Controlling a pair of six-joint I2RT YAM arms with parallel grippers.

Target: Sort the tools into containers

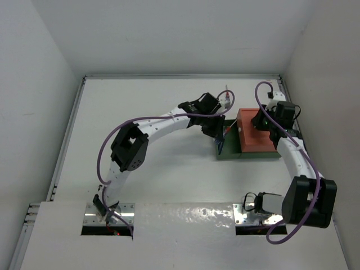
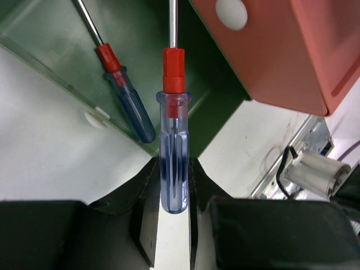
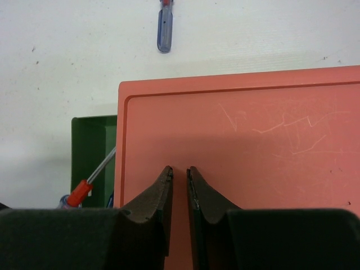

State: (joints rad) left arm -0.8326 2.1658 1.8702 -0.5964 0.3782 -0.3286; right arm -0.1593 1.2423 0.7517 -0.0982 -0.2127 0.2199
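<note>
Gripping a screwdriver (image 2: 173, 152) by its clear blue handle, the left gripper (image 2: 173, 169) has its fingers clamped on either side of the lower part of the handle. The red collar and metal shaft point away from the wrist, over the open part of the green tray (image 2: 45, 28). A second screwdriver (image 2: 126, 101) lies on the floor of that tray, just beside the held one and slanted toward the near wall. The orange tray (image 2: 281, 50) crowds in from the right. It lies over much of the green tray with a flat, scratched face upward, so only a strip of green is open along one side and the near edge. The right gripper (image 3: 179, 171) hangs above that orange face, its jaws drawn almost together with a thin gap and nothing between them. A third screwdriver (image 3: 164, 31) lies on the white table (image 3: 56, 56) beyond both trays, well apart from them. Purple cables loop along both arms.
</note>
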